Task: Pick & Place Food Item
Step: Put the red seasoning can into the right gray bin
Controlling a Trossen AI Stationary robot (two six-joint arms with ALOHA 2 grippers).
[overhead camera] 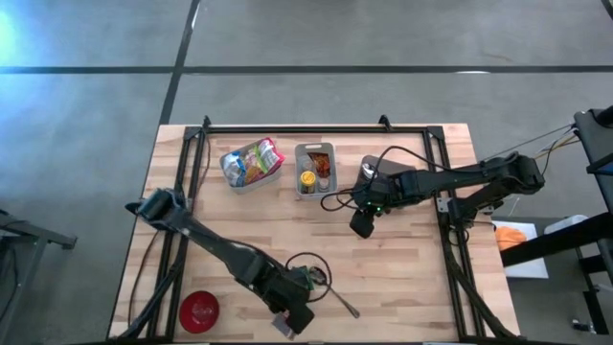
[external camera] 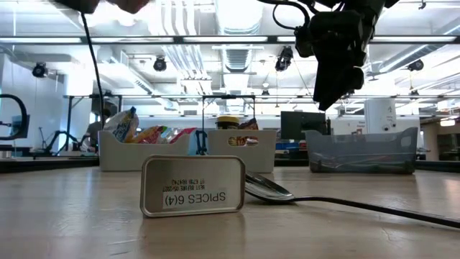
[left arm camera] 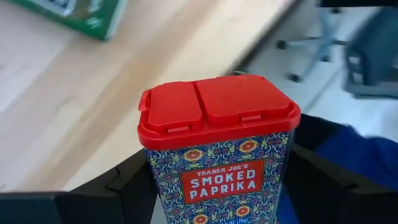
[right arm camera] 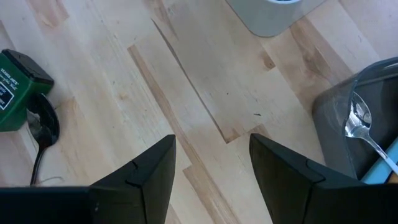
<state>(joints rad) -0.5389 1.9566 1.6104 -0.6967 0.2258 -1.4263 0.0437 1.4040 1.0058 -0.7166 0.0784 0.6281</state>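
A smoked paprika tin (left arm camera: 217, 168) with a patterned body and a red flip lid (left arm camera: 217, 106) stands between the fingers of my left gripper (overhead camera: 290, 319), which is shut on it near the table's near edge. My right gripper (right arm camera: 211, 162) hangs open over bare wood in the middle right of the table (overhead camera: 362, 222), with nothing between its fingers. A green spice tin (right arm camera: 18, 93) lies on its side on the table next to a spoon (external camera: 273, 191), and the low view shows the tin's metal base (external camera: 192, 185). My left gripper pinches the paprika tin by its two narrow sides (left arm camera: 152, 186), below the red lid, one finger (left arm camera: 121, 190) on each side. The lid end points away from the wrist. The tin's base is hidden between the fingers, but the tin is held clear of the table.
At the back stand a grey bin of snack packets (overhead camera: 251, 165), a bin of jars (overhead camera: 314, 170) and a grey container (right arm camera: 360, 118) with a spoon in it. A red bowl (overhead camera: 199, 310) sits near the front left. Black frame rails (overhead camera: 196, 153) run along the table's sides.
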